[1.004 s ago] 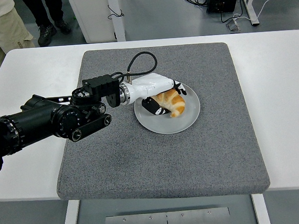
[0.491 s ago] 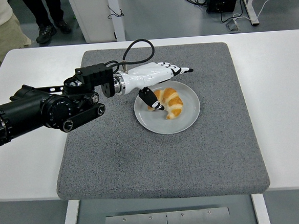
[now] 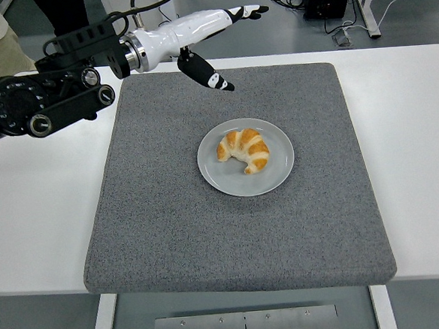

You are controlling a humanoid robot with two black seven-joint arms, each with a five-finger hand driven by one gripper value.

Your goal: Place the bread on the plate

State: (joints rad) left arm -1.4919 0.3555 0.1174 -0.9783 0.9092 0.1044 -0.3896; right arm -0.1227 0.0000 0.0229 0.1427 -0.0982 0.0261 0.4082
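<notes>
My fingers [image 3: 248,12] are spread, holding nothing; my white-shelled left hand [image 3: 209,37] hangs above the far edge of the grey felt mat [image 3: 170,213]. Golden croissant-shaped bread [image 3: 245,150] lies on the round grey plate [image 3: 279,175], mid-mat, well apart from hand.

The bread [image 3: 244,151] has a glossy, golden, ridged crust. It lies on a smooth grey plate [image 3: 281,177] with a faint sheen. Under the plate, a rough, matt grey felt-like mat [image 3: 171,228] covers the smooth white bench [image 3: 422,158]. At 11 o'clock, the left hand [image 3: 219,44] wears glossy white plastic shells with black fingertips.
</notes>
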